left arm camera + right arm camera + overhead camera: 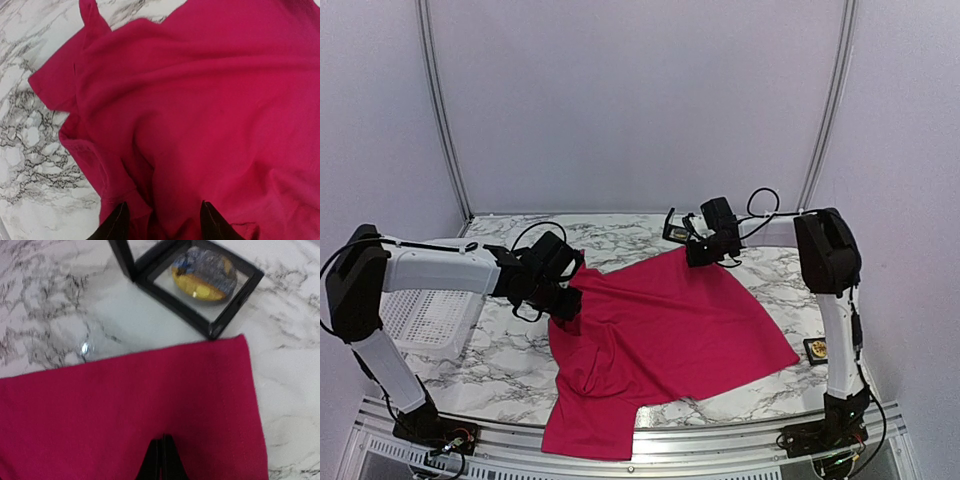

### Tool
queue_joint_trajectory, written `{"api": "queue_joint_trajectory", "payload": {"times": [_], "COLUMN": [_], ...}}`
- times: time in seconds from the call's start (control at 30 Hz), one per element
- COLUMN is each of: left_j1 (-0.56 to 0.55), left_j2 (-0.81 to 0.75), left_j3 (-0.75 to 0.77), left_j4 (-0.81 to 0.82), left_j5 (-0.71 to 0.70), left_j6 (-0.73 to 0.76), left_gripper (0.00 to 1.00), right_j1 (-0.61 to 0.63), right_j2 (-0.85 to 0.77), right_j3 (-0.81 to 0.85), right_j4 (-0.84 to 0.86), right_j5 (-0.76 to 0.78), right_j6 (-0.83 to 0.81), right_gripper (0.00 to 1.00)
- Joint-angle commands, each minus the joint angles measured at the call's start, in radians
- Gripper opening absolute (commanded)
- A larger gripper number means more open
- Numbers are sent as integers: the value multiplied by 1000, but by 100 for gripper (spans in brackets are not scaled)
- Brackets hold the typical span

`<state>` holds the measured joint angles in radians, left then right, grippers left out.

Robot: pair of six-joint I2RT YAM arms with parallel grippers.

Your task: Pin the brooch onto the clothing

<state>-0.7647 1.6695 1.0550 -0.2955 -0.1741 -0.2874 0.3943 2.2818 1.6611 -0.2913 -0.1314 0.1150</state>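
Note:
The clothing is a magenta-pink T-shirt spread over the marble table, rumpled on its left side. My left gripper is at the shirt's left edge. In the left wrist view its jaws stand apart, astride a raised fold of the clothing. My right gripper is at the shirt's far corner. Seen from the right wrist, its fingers are pressed together over flat fabric of the clothing, and no fold shows between them. The gold and blue brooch lies in an open black box just beyond that corner.
A white perforated basket sits at the table's left side under the left arm. A second small black box with something gold in it lies by the right arm's base. The shirt's near sleeve hangs over the table's front edge.

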Motion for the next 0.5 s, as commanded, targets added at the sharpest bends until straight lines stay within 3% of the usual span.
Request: {"api": "queue_joint_trajectory", "payload": {"times": [0.0,0.27,0.47], "left_j1": [23,99,159], "left_j2": [17,-17,78], "left_j3": [-70,-182,-112], "left_j4": [15,15,23], "left_j5": [-30,-125,-188], "left_j6": [-34,-53,28], "left_gripper": [49,49,54], "right_j1": [-10,-110,-205], "right_j2": [8,-133,-179], "right_j3": [21,-272,-361], "right_j4": [-26,51,80], "right_j5": [84,191,171], "right_j6": [45,128,137], "right_gripper": [0,0,0]}}
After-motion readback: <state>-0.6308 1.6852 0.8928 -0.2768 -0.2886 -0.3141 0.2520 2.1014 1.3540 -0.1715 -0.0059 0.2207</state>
